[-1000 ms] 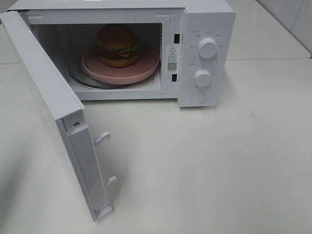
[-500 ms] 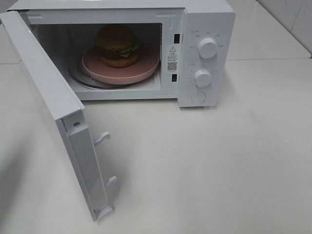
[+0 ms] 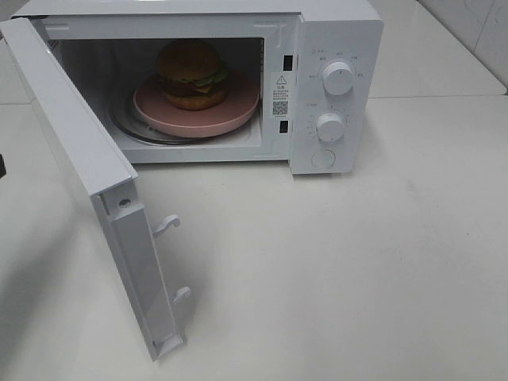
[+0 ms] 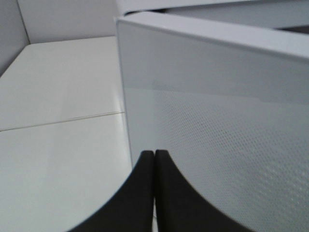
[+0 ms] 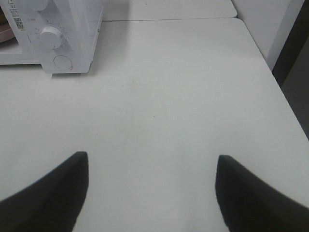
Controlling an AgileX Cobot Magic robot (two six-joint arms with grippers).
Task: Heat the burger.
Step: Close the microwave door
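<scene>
Left gripper (image 4: 154,157): jaws pressed together, holding nothing, close to the outer face of the open door (image 4: 217,121). Right gripper (image 5: 152,166): jaws wide, empty, above the table (image 5: 159,96). Burger (image 3: 190,73) sits on the pink plate (image 3: 238,113) inside the microwave (image 3: 337,28), upper centre of the high view. Judged light, soft and stacked, liable to shift; handle by the stiff plate rim. Sticker (image 3: 280,94) beside the cavity shows a warning triangle and a QR code; its text is too small to read.
</scene>
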